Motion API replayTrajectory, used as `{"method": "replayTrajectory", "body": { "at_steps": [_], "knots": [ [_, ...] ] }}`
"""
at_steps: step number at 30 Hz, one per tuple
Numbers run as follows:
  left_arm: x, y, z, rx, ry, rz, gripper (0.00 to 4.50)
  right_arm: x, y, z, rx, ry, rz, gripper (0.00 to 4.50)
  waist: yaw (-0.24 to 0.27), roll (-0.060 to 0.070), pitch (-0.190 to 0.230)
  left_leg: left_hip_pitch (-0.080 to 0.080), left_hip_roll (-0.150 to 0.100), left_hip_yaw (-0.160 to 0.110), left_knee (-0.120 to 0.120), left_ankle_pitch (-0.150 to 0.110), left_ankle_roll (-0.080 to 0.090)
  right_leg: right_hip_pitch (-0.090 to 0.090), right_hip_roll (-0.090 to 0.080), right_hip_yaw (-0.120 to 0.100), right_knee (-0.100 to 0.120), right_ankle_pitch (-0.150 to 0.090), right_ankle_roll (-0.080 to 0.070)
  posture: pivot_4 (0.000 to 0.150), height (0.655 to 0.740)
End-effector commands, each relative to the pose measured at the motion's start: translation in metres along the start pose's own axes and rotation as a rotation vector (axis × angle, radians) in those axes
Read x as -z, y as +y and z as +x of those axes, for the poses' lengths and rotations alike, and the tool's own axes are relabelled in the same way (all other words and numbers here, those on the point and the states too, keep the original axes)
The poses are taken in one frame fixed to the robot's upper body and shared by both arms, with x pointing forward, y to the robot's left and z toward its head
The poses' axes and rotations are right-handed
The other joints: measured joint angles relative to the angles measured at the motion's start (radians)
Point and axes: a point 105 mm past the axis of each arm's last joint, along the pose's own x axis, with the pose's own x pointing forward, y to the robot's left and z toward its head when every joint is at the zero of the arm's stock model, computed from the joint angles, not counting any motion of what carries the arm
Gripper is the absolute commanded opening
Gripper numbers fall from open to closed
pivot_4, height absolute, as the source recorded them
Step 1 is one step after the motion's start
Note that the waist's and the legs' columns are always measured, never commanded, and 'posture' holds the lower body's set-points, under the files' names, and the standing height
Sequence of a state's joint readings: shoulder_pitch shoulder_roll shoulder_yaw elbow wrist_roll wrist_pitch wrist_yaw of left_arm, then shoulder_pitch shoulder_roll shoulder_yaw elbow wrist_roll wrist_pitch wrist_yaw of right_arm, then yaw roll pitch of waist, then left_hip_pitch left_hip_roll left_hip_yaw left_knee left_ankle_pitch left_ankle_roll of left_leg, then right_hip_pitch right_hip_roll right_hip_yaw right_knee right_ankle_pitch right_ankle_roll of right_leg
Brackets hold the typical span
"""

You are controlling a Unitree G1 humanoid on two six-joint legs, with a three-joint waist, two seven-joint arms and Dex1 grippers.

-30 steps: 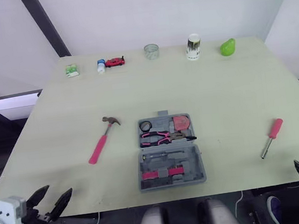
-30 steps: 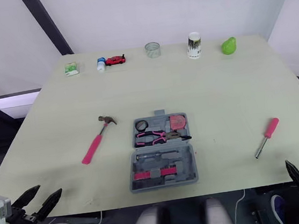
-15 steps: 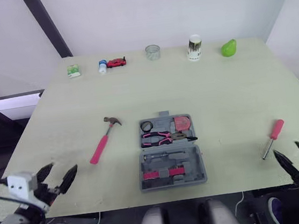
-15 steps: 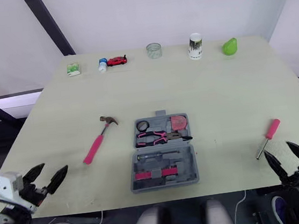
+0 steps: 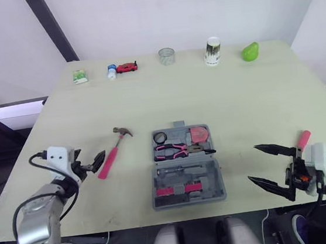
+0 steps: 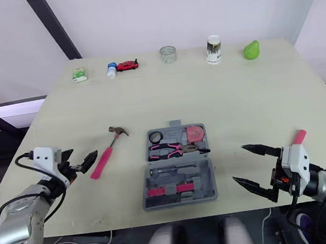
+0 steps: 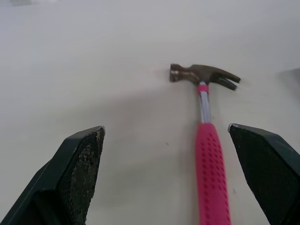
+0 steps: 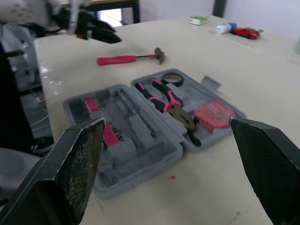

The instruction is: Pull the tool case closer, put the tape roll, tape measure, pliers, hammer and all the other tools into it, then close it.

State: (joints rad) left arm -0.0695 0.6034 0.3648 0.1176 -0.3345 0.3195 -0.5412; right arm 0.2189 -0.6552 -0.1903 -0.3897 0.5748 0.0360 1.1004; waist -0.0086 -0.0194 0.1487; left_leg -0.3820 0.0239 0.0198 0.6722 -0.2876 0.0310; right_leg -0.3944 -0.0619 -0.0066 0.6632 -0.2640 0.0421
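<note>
Both my arms have come up over the near table [image 5: 237, 99] edge. My left gripper [image 5: 92, 162] is wide open with the hammer's [image 5: 112, 154] pink handle just ahead, and my right gripper [image 5: 253, 162] is wide open too, facing the open tool case [image 5: 188, 201] a bit ahead. So I think I can start grabbing; the screwdriver [image 5: 302, 138] lies close beside my right gripper, with bare table beyond.

Table [image 5: 237, 102] pale yellow-green. Case [image 5: 215, 178] grey; inside, pliers [image 5: 178, 150] pink/black, tape measure [image 5: 198, 134] salmon pink, tape roll [image 5: 156, 138] black, one pink bar [image 5: 176, 189]. Hammer [image 7: 208, 159]: pink grip with dimple pattern, silver neck, brown head. Screwdriver [image 5: 303, 138] handle pink. Far edge: car [image 5: 125, 67] red, fruit [image 5: 250, 51] green, box [image 5: 79, 77] green/white, bottle [image 5: 111, 72] blue/white, cup [image 5: 211, 51] white with dark print. Left gripper [image 7: 165, 129] and right gripper [image 5: 253, 162]: black fingers, white housings.
</note>
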Motion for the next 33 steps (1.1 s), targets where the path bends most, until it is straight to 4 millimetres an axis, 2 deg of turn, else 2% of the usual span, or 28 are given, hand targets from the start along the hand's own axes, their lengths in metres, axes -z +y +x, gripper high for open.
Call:
{"method": "replayTrajectory", "body": {
  "at_steps": [1,4,12,15,18,26,31,33],
  "knots": [
    [-0.006,-0.007,0.012,0.025,-0.008,0.033,4.5,-0.012,-0.011,0.003,-0.014,-0.028,-0.041,4.44,0.002,0.0,0.0,0.0,0.0,0.0,0.0,0.0,0.0,0.0,0.0,0.0,0.0,0.0,0.0,0.15,0.74],
    [-0.009,-0.012,0.032,0.003,-0.012,0.039,4.5,-0.01,-0.018,0.007,-0.012,-0.027,-0.051,4.44,0.012,0.0,0.0,0.0,-0.001,-0.001,0.0,0.0,0.0,0.0,0.0,-0.001,0.0,0.0,0.0,0.15,0.74],
    [0.012,-0.025,0.062,0.093,0.071,-0.013,4.5,-0.017,-0.02,0.02,-0.025,-0.053,-0.061,4.44,0.021,0.0,0.0,-0.001,-0.001,0.0,0.0,0.0,0.0,-0.001,0.001,-0.001,0.0,0.001,0.001,0.15,0.74],
    [0.018,-0.02,0.072,0.079,0.107,-0.01,4.5,-0.017,-0.021,0.022,-0.021,-0.05,-0.066,4.44,0.023,-0.001,0.001,-0.002,-0.002,0.0,0.001,0.0,0.0,-0.001,0.002,-0.001,0.0,0.001,0.001,0.15,0.74],
    [0.014,-0.021,0.081,0.086,0.112,-0.016,4.5,-0.018,-0.021,0.022,-0.014,-0.047,-0.073,4.44,0.023,-0.001,0.001,-0.002,-0.002,-0.001,0.001,0.0,0.0,0.0,0.002,-0.002,0.0,0.001,0.001,0.15,0.74],
    [0.014,-0.037,0.091,0.13,0.106,-0.021,4.5,-0.02,-0.019,0.022,0.003,-0.048,-0.07,4.44,0.023,-0.001,0.001,-0.002,-0.002,-0.001,0.001,0.0,0.0,0.0,0.002,-0.002,0.0,0.001,0.002,0.15,0.74],
    [0.007,-0.049,0.095,0.143,0.073,-0.047,4.5,-0.02,-0.021,0.023,0.015,-0.046,-0.078,4.44,0.025,0.0,0.0,-0.002,-0.002,-0.001,0.002,0.0,0.0,0.0,0.002,-0.002,0.001,0.001,0.002,0.15,0.74],
    [0.011,-0.05,0.093,0.138,0.078,-0.056,3.98,-0.02,-0.021,0.024,0.018,-0.046,-0.076,4.5,0.025,0.0,0.0,-0.002,-0.002,-0.001,0.002,0.0,0.0,0.0,0.001,-0.002,0.0,0.001,0.002,0.15,0.74]
  ]
}}
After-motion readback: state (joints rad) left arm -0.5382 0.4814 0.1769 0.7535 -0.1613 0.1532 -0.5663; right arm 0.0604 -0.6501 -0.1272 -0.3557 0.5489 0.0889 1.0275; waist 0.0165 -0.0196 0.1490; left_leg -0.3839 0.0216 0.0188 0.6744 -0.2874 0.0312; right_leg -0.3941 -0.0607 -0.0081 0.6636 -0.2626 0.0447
